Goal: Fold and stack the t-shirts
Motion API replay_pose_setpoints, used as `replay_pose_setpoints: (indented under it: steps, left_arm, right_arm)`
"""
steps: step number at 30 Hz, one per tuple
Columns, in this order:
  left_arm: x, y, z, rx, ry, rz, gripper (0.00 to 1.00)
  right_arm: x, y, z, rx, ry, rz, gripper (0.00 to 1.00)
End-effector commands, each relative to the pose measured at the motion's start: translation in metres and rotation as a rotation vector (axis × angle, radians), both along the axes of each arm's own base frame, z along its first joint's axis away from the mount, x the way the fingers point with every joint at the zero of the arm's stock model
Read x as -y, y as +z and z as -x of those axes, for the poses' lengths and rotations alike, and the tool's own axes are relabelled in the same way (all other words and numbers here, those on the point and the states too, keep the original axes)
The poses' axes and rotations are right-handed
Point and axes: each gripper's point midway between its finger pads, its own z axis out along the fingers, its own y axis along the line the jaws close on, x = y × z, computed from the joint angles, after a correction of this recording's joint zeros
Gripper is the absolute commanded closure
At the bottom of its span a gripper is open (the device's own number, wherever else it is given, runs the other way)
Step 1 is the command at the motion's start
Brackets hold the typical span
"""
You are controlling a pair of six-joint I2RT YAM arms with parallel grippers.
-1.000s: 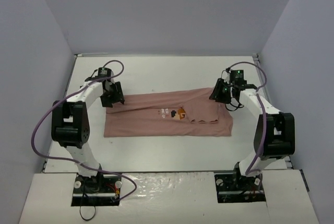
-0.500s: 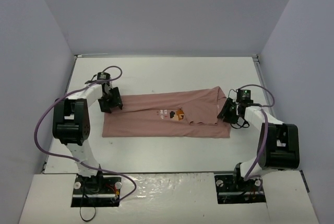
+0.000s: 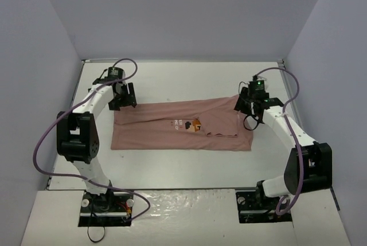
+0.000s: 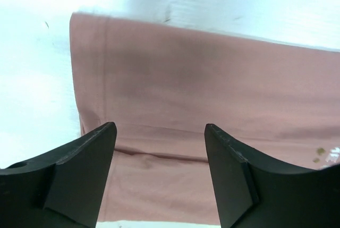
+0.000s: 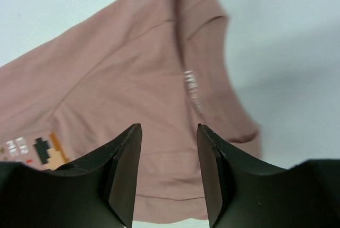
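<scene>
The dusty-pink t-shirt point(image 3: 172, 134) lies folded lengthwise into a long band across the middle of the table, its pixel-art print point(image 3: 192, 124) facing up. It also fills the left wrist view point(image 4: 202, 90) and the right wrist view point(image 5: 117, 90). My left gripper point(image 3: 123, 101) is open and empty, raised over the shirt's far left corner. My right gripper point(image 3: 248, 106) is open and empty, raised over the shirt's far right corner, where the sleeve fold point(image 5: 204, 20) and neck label point(image 5: 192, 90) show.
The white table point(image 3: 183, 79) is ringed by grey walls on the left, back and right. Purple cables loop from both arms. Bare table lies behind the shirt and in front of it toward the arm bases.
Both grippers have lifted off the shirt's far corners and moved back a little. The right gripper, low at the shirt's right edge half a second ago, now sits higher. The shirt lies flat.
</scene>
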Motion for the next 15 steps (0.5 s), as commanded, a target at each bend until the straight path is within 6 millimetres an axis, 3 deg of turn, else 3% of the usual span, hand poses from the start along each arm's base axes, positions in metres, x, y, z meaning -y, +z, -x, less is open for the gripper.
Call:
replay_pose_setpoints:
  steps: [1,9,15]
  left_arm:
    - [0.000,0.047,-0.011,0.109,-0.075,-0.095,0.34]
    - [-0.013,-0.020,-0.021,-0.063,-0.062,-0.201,0.34]
    - [-0.016,-0.058,-0.007,-0.195,-0.029,-0.226,0.34]
  right_arm:
    - [-0.010,-0.014,0.011,-0.041,-0.120,0.027,0.53]
    - [-0.037,-0.066,0.045,-0.154,-0.185,0.026,0.52]
    - [-0.034,-0.105,0.052,-0.232,-0.246,0.068,0.53]
